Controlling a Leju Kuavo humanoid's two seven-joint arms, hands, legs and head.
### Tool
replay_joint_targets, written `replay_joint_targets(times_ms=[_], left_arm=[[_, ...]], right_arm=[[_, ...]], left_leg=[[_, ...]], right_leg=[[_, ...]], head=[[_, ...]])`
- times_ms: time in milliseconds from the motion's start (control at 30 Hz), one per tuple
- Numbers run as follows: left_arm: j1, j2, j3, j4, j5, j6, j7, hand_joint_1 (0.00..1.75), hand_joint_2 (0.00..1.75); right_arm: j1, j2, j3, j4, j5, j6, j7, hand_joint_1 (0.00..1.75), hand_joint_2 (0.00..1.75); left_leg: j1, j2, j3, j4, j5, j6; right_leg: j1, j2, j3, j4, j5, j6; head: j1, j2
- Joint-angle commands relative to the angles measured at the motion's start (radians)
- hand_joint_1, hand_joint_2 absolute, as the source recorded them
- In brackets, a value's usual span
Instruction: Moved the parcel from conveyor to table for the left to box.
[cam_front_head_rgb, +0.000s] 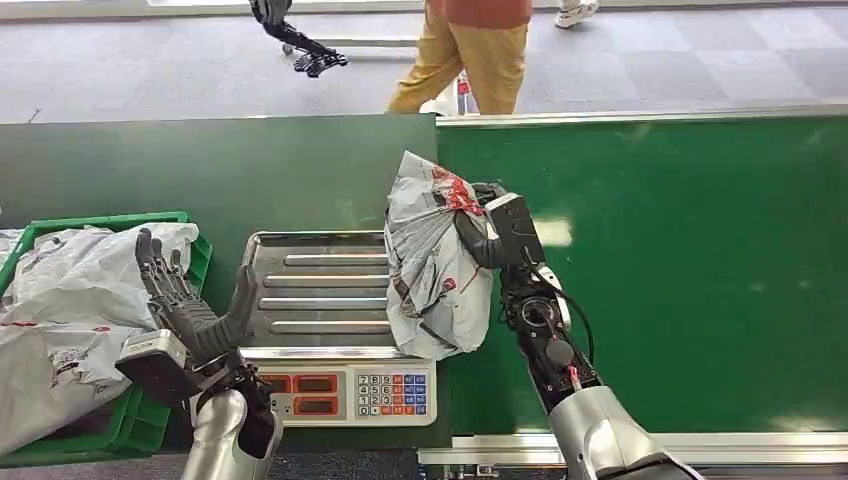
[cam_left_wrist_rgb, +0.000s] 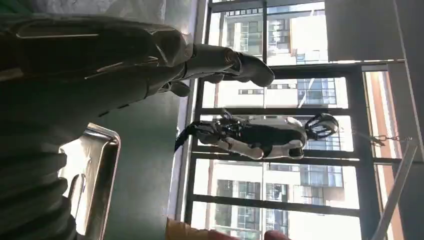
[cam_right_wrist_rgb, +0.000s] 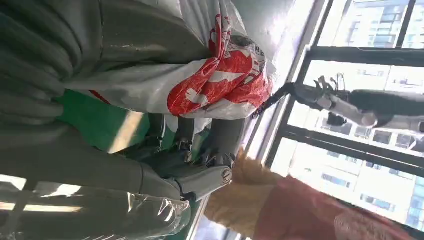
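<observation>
The grey parcel (cam_front_head_rgb: 432, 265) with red print hangs at frame centre, over the scale (cam_front_head_rgb: 335, 330) tray's right edge, gripped by the right hand (cam_front_head_rgb: 482, 228), whose arm rises from lower right. At lower left the left hand (cam_front_head_rgb: 185, 300) stands upright, fingers spread, empty, beside the green crate (cam_front_head_rgb: 130, 425) of parcels

Daylight from the windows (cam_left_wrist_rgb: 280, 150) overexposes both wrist views, leaving the near hand dark; a glare patch lies on the conveyor (cam_front_head_rgb: 552, 232).
</observation>
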Motion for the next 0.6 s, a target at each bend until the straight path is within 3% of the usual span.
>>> replay_joint_targets(times_ms=[33,200,233,267,600], left_arm=[[-0.008,0.010,0.007,0.019,0.001,0.002,-0.003,0.00,1.75],[-0.008,0.010,0.007,0.019,0.001,0.002,-0.003,0.00,1.75],[-0.020,0.015,0.000,0.058,-0.012,0.002,-0.003,0.00,1.75],[-0.031,0.014,0.001,0.069,-0.009,0.003,-0.003,0.00,1.75],[-0.044,0.010,-0.004,0.090,-0.015,0.003,-0.003,0.00,1.75]], right_arm=[[-0.051,-0.005,-0.011,0.059,-0.002,-0.001,0.002,1.75,1.75],[-0.051,-0.005,-0.011,0.059,-0.002,-0.001,0.002,1.75,1.75],[-0.100,-0.027,0.180,0.175,0.027,0.251,0.176,1.75,1.75],[-0.074,-0.001,0.226,0.212,0.016,0.695,0.142,1.75,1.75],[-0.072,0.017,0.251,0.242,0.020,0.706,0.104,1.75,1.75]], left_leg=[[0.000,0.000,0.002,0.000,-0.001,0.000],[0.000,0.000,0.002,0.000,-0.001,0.000],[0.000,0.000,0.004,-0.001,-0.001,0.001],[0.000,0.000,0.002,-0.001,-0.001,0.000],[0.001,-0.001,0.006,-0.002,0.000,0.000]], right_leg=[[0.000,0.000,0.002,0.000,0.000,0.000],[0.000,0.001,0.002,-0.001,-0.001,0.000],[0.000,0.001,0.004,-0.001,-0.001,0.000],[0.000,0.001,0.003,-0.001,-0.001,0.000],[0.000,0.000,0.005,-0.002,-0.001,0.000]], head=[[0.000,0.000],[0.000,0.000],[0.000,0.000],[0.000,0.000],[0.000,0.000]])
